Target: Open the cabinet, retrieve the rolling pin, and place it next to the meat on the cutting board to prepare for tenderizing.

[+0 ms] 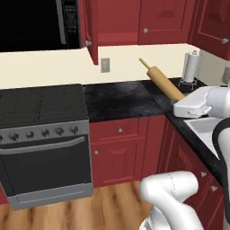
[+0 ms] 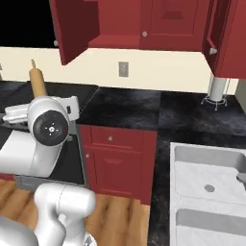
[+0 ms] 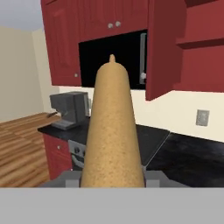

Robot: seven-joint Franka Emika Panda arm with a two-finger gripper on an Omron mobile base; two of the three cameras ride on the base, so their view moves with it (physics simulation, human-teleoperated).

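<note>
My gripper (image 1: pixel 180 101) is shut on one end of the rolling pin (image 1: pixel 162 81), a light tan wooden cylinder. The pin slants up and away from the hand above the black counter (image 1: pixel 117 101). From the right base it is the rolling pin (image 2: pixel 36 80) rising behind the white wrist, with the gripper (image 2: pixel 44 99) at its foot. Seen from the hand, the rolling pin (image 3: pixel 112 131) runs straight ahead out of the gripper (image 3: pixel 112 178). The cabinet door (image 1: pixel 92 32) stands swung open; the same cabinet door (image 2: pixel 73 28) shows bare shelves behind it. The meat and the cutting board are out of view.
A stove (image 1: pixel 41 108) with an oven door stands left of the counter, under a black microwave (image 1: pixel 36 22). A paper towel holder (image 1: pixel 192 67) stands in the counter corner. A sink (image 2: pixel 211 187) lies to the right. A grey appliance (image 3: pixel 69 109) sits on the far counter.
</note>
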